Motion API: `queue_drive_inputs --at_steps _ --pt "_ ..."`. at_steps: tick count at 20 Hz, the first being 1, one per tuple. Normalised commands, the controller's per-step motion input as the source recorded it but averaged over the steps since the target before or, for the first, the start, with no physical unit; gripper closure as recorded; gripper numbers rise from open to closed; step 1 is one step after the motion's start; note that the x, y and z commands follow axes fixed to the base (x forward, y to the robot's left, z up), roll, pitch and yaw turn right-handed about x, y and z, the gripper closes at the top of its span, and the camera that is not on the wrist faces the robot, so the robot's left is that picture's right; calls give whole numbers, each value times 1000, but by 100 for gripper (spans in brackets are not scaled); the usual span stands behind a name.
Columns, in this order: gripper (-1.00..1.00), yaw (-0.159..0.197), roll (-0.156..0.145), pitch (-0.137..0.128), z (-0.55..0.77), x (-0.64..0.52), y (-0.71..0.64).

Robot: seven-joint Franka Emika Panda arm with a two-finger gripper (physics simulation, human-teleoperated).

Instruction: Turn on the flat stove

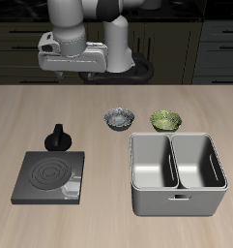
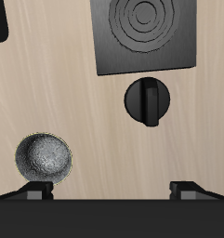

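Note:
The flat stove (image 1: 48,177) is a low dark grey square plate with concentric rings, near the table's front edge. Its small black round knob (image 1: 58,139) sits just behind the plate's back edge. The rings show no glow. My gripper (image 1: 86,77) hangs high above the back of the table, well above and behind the knob. In the wrist view the stove plate (image 2: 146,37) and the knob (image 2: 148,100) lie below me, and my gripper (image 2: 112,191) is open and empty, with both fingertips (image 2: 34,191) set wide apart.
A grey two-compartment metal bin (image 1: 178,172) stands beside the stove. A small grey bowl (image 1: 118,118) and a green bowl (image 1: 165,120) sit behind the bin. The grey bowl also shows in the wrist view (image 2: 44,158).

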Motion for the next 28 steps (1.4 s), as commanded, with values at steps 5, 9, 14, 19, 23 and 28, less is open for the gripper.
queue_drive_inputs --at_steps 5,9,14,19,23,28 --pt "-100 6 -36 5 -45 293 -364" --pt "-100 24 -41 8 -25 209 -341" --pt "-100 27 -21 -5 -12 117 -156" --pt "-100 35 -15 1 -15 98 -96" --pt "-100 20 -25 -1 -34 71 -95" --pt "-100 13 10 3 -99 -14 18"
